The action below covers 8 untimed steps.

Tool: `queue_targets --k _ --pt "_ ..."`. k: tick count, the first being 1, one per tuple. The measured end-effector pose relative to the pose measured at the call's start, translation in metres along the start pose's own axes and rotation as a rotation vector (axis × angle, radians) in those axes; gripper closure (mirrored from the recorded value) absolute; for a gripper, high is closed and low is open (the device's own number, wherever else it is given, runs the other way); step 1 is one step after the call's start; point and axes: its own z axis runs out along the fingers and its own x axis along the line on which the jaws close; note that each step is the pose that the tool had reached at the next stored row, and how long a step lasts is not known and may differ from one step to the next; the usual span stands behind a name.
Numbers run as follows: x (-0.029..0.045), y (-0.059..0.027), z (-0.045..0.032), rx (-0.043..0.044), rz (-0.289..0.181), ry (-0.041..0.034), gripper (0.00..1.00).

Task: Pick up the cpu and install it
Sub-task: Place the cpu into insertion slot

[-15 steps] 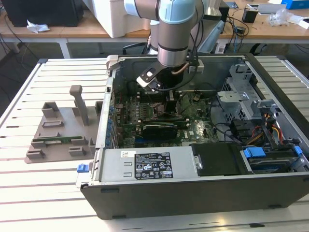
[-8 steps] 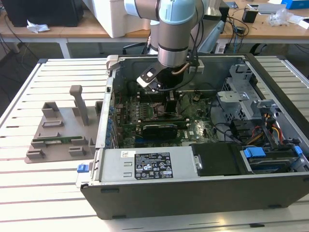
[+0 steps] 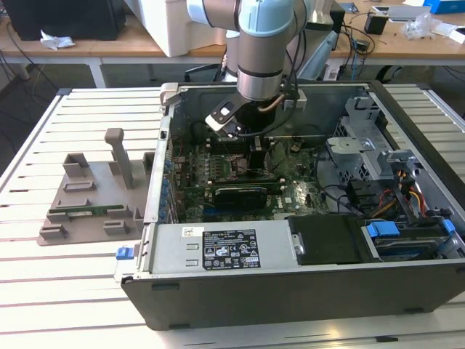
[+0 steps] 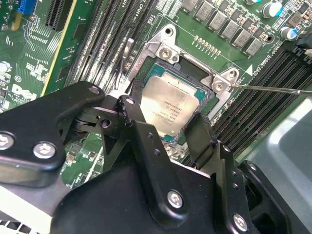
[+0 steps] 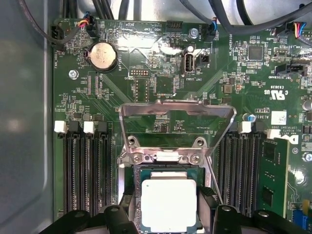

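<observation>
**A:** Start wide. Where is everything?

**B:** The open computer case (image 3: 290, 291) lies on its side on the slatted table (image 3: 73, 291). The arm (image 3: 265, 51) reaches straight down into it, over the motherboard (image 3: 290, 193). The grey moulded tray (image 3: 91, 196) sits outside the case on the exterior view's left, well apart from the work.

**A:** And on the board itself?

**B:** Banks of black memory slots (image 5: 85, 170) run along two opposite sides of the processor socket (image 5: 137, 195). The metal load plate (image 5: 175, 109) is swung open and stands up from its hinge at one end, so the socket's mouth is uncovered.

**A:** Where does the cpu lie from the gripper?

**B:** Directly beneath it, with no offset that I can see. In both wrist views the cpu (image 4: 169, 105) lies flat, its silver top facing up, inside the socket's frame and squarely between the two black fingers (image 4: 139, 131). It is near enough square, so there is no long axis to speak of. Its edges run in line with the frame.

**A:** What is the gripper doing?

**B:** The gripper (image 4: 163, 119) is part open, a finger at each of two opposite edges of the chip, and it does not yet have hold of it. I cannot tell whether the chip is fully down on its contacts.
</observation>
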Motion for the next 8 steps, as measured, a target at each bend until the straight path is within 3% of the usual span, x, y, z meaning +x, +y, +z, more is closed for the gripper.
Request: queue_targets --k 8 --pt "0.0014 -0.0001 0.0 -0.0001 0.0 0.0001 0.38"
